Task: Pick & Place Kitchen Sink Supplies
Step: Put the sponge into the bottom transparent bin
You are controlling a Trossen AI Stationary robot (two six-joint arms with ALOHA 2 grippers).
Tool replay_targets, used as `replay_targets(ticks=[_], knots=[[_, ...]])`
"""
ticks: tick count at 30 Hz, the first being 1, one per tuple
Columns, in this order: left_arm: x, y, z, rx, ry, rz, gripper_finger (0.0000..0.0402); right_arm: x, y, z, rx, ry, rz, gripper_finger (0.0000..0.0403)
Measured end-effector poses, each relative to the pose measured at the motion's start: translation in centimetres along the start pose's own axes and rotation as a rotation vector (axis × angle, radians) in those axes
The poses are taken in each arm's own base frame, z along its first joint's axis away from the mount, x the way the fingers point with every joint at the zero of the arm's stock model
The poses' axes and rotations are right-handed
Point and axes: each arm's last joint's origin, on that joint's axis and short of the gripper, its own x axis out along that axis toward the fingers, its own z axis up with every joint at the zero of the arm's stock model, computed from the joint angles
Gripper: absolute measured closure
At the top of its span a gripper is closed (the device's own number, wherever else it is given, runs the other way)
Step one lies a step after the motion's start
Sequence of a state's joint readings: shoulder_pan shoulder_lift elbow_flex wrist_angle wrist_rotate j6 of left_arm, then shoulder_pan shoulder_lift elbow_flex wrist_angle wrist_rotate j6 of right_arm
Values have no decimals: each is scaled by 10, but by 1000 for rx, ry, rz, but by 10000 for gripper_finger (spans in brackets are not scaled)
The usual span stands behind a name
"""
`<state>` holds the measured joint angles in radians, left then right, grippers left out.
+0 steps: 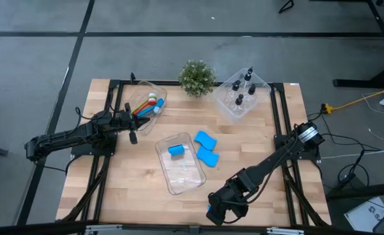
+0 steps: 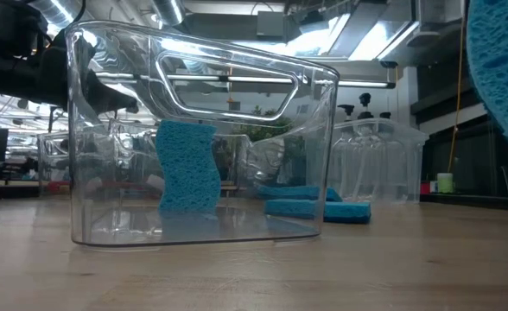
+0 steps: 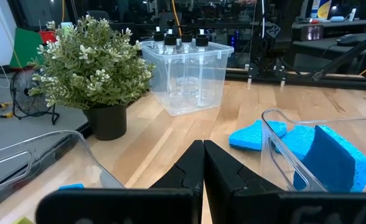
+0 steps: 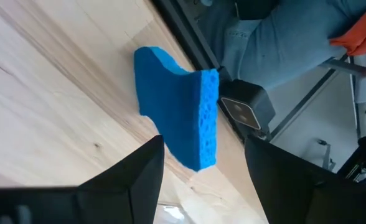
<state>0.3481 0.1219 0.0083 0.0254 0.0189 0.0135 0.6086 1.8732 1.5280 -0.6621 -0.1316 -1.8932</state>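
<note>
Sponges first, from above: one [image 1: 176, 151] stands inside the middle bin [image 1: 179, 164], two more [image 1: 206, 139] lie just beside that bin on the table [image 1: 257, 140]. Brushes [image 1: 147, 105] sit in the far-left bin [image 1: 143, 99], their handles reaching toward the left gripper [image 1: 132, 122], which hangs beside it with fingers pressed together on nothing. Bottles [image 1: 243, 88] stand in the far-right bin [image 1: 241, 98], next to the plant [image 1: 197, 78]. The right gripper [image 1: 219, 210] is at the near edge; a sliver of blue shows at its tip, mostly covered by the arm.

Low view: the middle bin stands left of centre, its sponge [image 2: 187, 168] upright inside. The two loose sponges [image 2: 316, 207] show behind it, blurred through the plastic. A fourth sponge [image 2: 500, 65] is cut off at the right edge.

Left wrist view: fingers [image 3: 189, 171] shut together, empty. Plant [image 3: 93, 65], bottle bin [image 3: 189, 78] and sponges [image 3: 332, 162] lie ahead.

Right wrist view: fingers [image 4: 130, 177] stand apart with a sponge [image 4: 180, 115] between and beyond them on edge at the table's rim; whether either finger touches it I cannot tell.
</note>
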Motion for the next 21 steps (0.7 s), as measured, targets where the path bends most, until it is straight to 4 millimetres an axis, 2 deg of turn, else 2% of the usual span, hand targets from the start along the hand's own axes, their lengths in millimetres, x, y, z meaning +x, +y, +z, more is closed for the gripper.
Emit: replay_targets(ticks=[9, 14, 21], knots=[[0, 0, 0, 0, 0, 0, 400, 0, -2, -1, -29, 5, -21, 182], [0, 0, 0, 0, 0, 0, 400, 12, -5, 2, -60, -5, -40, 182], [0, 0, 0, 0, 1, 0, 400, 15, -5, 9, -42, 112, 22, 182]])
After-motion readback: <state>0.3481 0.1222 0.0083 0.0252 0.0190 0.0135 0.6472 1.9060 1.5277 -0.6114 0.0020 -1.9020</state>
